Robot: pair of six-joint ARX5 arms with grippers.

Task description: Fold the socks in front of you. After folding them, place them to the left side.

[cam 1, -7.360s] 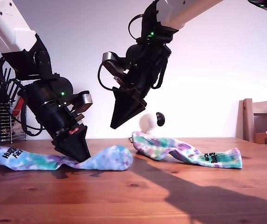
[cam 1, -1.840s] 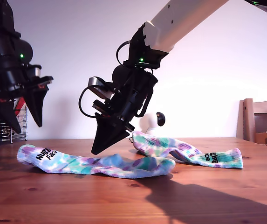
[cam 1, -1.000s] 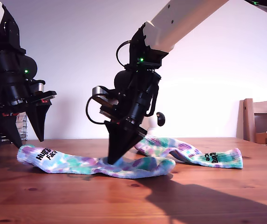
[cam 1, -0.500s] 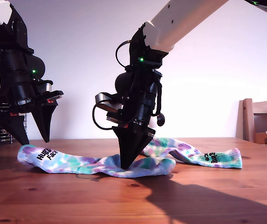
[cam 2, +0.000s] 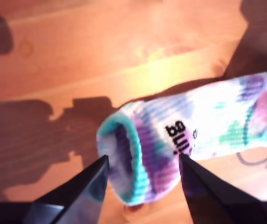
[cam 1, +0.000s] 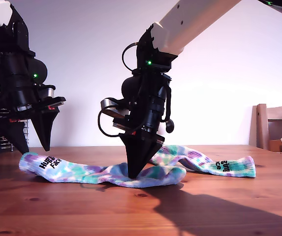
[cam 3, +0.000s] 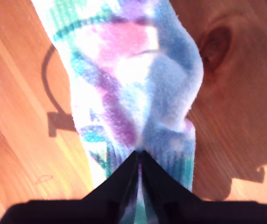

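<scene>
Two socks lying on table (cam 1: 229,206), two grippers working.
My second gripper (cam 1: 134,174) is pinching near sock (cam 1: 106,172); far sock (cam 1: 204,162) lying untouched; my first gripper (cam 1: 32,145) is hovering spread over its cuff (cam 2: 124,158).

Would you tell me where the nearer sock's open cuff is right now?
In the exterior view the cuff lies on the table at the left, beneath my first end effector, which hovers open.
</scene>
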